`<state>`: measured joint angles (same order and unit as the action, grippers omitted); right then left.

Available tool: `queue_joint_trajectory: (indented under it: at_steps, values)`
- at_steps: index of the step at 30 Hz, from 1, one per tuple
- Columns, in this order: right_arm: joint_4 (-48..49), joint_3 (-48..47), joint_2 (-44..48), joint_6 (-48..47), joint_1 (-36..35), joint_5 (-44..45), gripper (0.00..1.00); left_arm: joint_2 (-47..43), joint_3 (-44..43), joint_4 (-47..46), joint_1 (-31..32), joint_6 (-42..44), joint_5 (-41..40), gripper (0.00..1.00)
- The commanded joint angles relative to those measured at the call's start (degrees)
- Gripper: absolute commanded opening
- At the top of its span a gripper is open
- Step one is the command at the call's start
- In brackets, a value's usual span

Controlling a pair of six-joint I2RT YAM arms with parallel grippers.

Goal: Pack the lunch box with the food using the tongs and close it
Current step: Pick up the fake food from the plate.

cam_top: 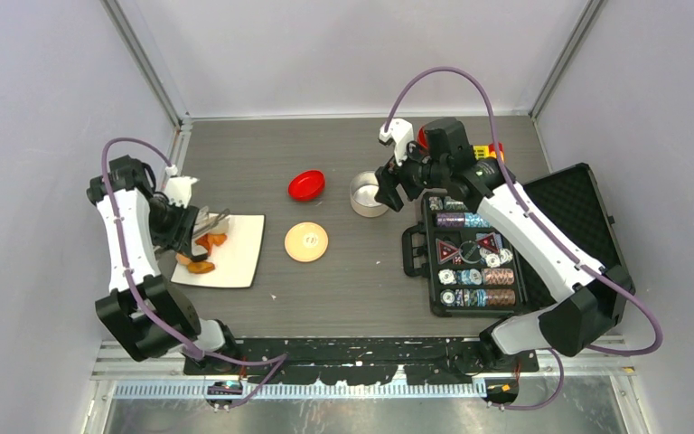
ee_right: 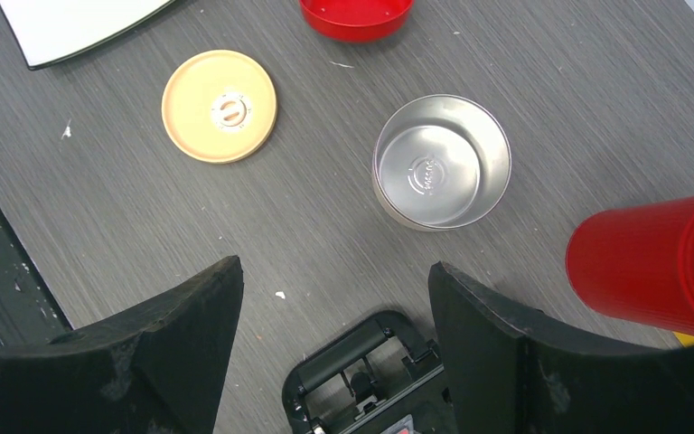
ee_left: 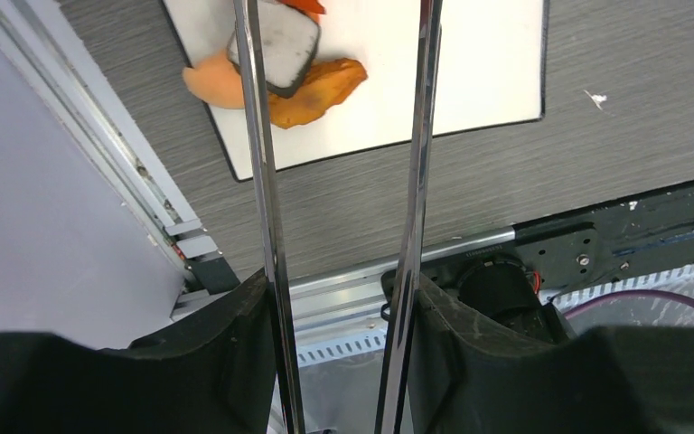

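My left gripper (cam_top: 186,226) (ee_left: 339,289) is part open on the tongs (ee_left: 267,181), whose two silver arms (cam_top: 211,220) stand apart and reach over the white plate (ee_left: 470,72). The food lies on that plate: a whitish piece with a dark edge (ee_left: 280,41) under the left tong arm, and orange-brown lumps (ee_left: 321,90) (cam_top: 201,266). The tong tips run out of the top of the left wrist view. The steel lunch box (cam_top: 367,193) (ee_right: 441,163) stands empty mid-table, its tan lid (cam_top: 306,241) (ee_right: 220,106) flat beside it. My right gripper (cam_top: 394,190) (ee_right: 334,265) hangs open just right of the tin.
A red bowl (cam_top: 306,184) (ee_right: 355,14) sits behind the lid. An open black case of poker chips (cam_top: 470,258) lies on the right, its handle (ee_right: 370,357) under my right gripper. A red cylinder (ee_right: 651,262) stands near the tin.
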<state>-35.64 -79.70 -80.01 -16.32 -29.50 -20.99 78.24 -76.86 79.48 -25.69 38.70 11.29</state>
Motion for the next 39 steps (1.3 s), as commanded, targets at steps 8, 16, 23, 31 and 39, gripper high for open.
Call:
queue_joint_trajectory:
  at_steps: [8, 16, 23, 31, 39]
  values:
    - [-1.9, -0.5, 3.9, -1.0, 0.4, 0.5, 0.8, 6.0, -6.9, -2.9, -0.5, -2.3, -4.3, 0.48]
    - [-2.4, -1.1, 3.1, -3.4, 0.7, 0.3, 0.79, 10.2, -8.8, -1.3, 0.0, 1.0, -5.6, 0.52]
    - [-2.9, -1.4, 2.7, -4.9, 1.2, -0.2, 0.8, 11.4, -9.3, 0.2, 2.6, 1.8, -6.1, 0.5]
    - [-2.9, -1.3, 2.7, -5.0, 1.6, -0.5, 0.8, 12.3, -9.0, 1.2, 3.8, 2.1, -7.5, 0.51]
    - [-2.9, -1.5, 2.6, -5.0, 2.0, -1.3, 0.8, 12.3, -9.2, 0.9, 4.1, 3.5, -9.8, 0.49]
